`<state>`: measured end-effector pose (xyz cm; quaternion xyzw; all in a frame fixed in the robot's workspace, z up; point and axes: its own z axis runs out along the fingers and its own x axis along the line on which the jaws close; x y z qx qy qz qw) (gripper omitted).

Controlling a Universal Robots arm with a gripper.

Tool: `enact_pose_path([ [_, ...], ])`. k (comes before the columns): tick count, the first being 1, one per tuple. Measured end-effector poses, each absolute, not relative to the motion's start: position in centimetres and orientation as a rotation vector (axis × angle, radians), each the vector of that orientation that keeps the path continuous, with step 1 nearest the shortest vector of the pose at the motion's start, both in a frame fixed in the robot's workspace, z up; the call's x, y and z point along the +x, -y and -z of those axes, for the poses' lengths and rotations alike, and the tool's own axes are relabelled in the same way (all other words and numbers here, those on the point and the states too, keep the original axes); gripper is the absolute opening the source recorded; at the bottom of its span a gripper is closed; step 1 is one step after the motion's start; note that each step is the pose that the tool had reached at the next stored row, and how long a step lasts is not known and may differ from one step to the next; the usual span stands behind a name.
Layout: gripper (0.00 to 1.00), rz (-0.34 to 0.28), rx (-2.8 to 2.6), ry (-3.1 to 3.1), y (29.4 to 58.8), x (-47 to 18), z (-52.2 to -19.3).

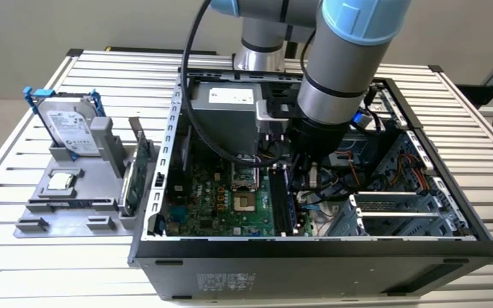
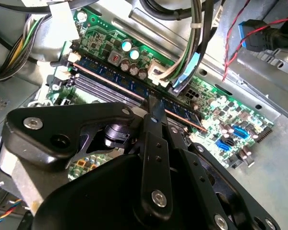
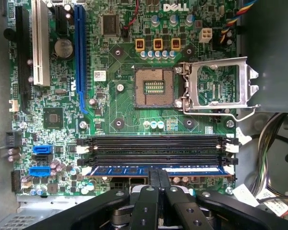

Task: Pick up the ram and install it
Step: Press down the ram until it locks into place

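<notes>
The ram is a long blue stick with black chips, standing on edge in the memory slot closest to my gripper on the green motherboard. Both fingertips are pressed together over the middle of its top edge, so my gripper is shut on the ram. In the second wrist view the ram runs diagonally along the slots, with my gripper at its mid-length. In the exterior view my gripper is deep inside the open computer case, over the ram.
Three empty black memory slots lie beside the ram. The CPU socket is open with its metal latch frame swung aside. Cable bundles hang close by. Outside the case, a hard drive and a green card stand on a grey holder.
</notes>
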<state>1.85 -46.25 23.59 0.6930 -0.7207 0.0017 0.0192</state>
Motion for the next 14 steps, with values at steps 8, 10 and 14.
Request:
enact_pose_path([
  [8, 0.0, -0.005, 2.151, 2.237, 46.2, 1.9, -25.0],
  [10, 0.0, -0.005, 2.151, 2.237, 46.2, 1.9, -25.4],
  [14, 0.0, -0.005, 2.151, 2.237, 46.2, 1.9, -25.9],
])
